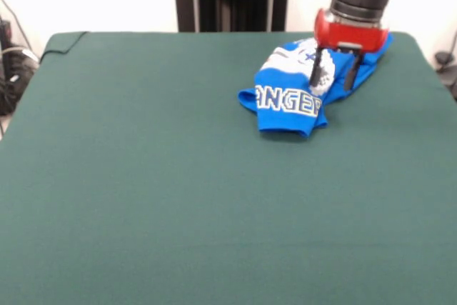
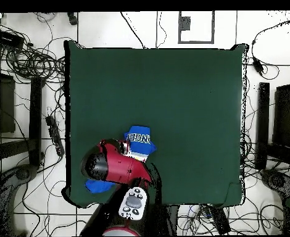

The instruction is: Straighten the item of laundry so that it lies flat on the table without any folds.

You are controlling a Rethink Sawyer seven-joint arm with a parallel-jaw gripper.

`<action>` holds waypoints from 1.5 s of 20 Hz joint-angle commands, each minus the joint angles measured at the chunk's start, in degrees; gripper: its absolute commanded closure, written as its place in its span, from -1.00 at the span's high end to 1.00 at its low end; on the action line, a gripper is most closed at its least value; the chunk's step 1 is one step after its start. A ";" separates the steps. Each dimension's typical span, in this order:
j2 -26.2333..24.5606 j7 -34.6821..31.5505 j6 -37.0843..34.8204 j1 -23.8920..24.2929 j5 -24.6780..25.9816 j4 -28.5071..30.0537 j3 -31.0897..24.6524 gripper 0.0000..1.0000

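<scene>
From the front, the blue T-shirt [image 1: 296, 94] lies bunched near the far right corner of the green table [image 1: 178, 191], doubled over on itself so that its near edge forms a thick folded lip. The gripper [image 1: 333, 78] hangs over the middle of the heap with its two dark fingers spread apart and pointing down; whether their tips touch the cloth or how far above it they are is hard to tell here. Nothing is pinched between them. That placement suits taking hold of an upper layer to draw the fold open. White block letters outlined in dark blue run along the folded front, reading "ANGER", with the rest tucked out of sight; a white-grey emblem shows above them.

From overhead, the arm covers most of the T-shirt [image 2: 139, 137], which sits near the table's [image 2: 172, 92] edge on the robot's side. Only "NGE" can be read, and a blue scrap shows beyond the arm.
</scene>
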State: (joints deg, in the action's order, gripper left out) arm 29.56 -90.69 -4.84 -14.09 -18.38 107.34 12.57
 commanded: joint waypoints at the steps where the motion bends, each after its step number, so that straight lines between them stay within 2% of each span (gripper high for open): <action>1: -2.38 -11.39 -6.84 -0.51 -2.60 -6.72 -1.34 1.00; 5: -4.19 -11.10 -6.60 -1.47 -2.25 -8.67 1.05 1.00; 15: -12.71 -11.57 -5.01 -2.01 -2.39 -12.86 5.87 1.00; 19: -15.47 -11.67 -9.38 -1.02 -2.73 -14.34 5.13 1.00; 24: -18.88 -13.87 -17.45 -3.02 -3.64 -16.91 7.84 1.00; 30: -21.19 -11.09 -24.31 0.01 -1.84 -20.97 4.49 1.00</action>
State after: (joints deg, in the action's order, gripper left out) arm 15.38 -90.69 -16.36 -14.89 -18.80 91.09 21.80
